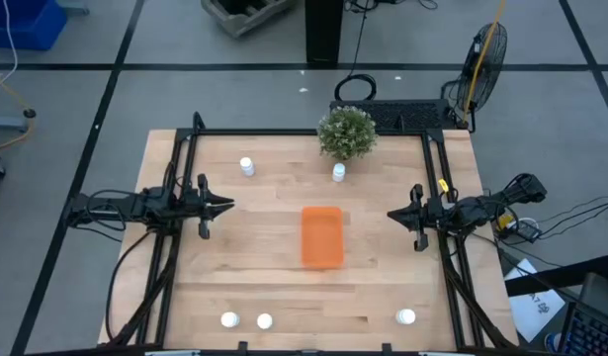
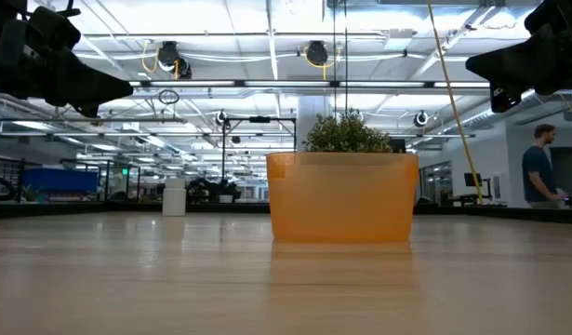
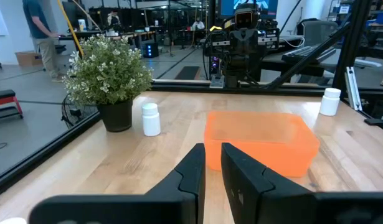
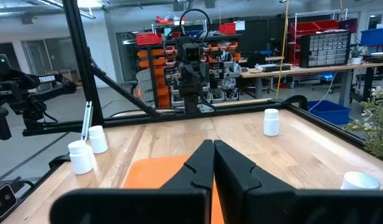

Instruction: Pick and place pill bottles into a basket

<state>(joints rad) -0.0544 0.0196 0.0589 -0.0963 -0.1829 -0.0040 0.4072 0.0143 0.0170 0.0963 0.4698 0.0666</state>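
Overhead, I count five pill bottles, one basket (image 1: 321, 235), one potted plant (image 1: 347, 132) and my two arms. The basket, an orange tray lying lengthwise at the centre of the wooden table (image 1: 264, 267), holds nothing that I can see. All five bottles stand outside it and well apart from it. One far-left bottle (image 1: 246, 166) stands alone; a second, the plant-side bottle (image 1: 338, 172), stands just beside the plant at the far edge. Along the near edge stand a near-left pair (image 1: 229, 319) and (image 1: 264, 320), close together, and a lone near-right bottle (image 1: 406, 316).

The left gripper (image 1: 225, 206) hangs above the table's left side, pointing at the basket, its fingers (image 3: 194, 171) drawn nearly together with only a slim gap and nothing between them. The right gripper (image 1: 393, 213) mirrors it on the right side, its fingers (image 4: 207, 163) pressed together and holding nothing. Bare wood lies open between each gripper and the basket, and between the basket and the near row of bottles.

A black frame (image 1: 304, 132) borders the table on the far, left and right sides. Beyond it I see a grey floor marked with dark lines, a standing fan (image 1: 484, 54), and, in the low view, a workshop hall with a person (image 2: 542, 167) at the right.
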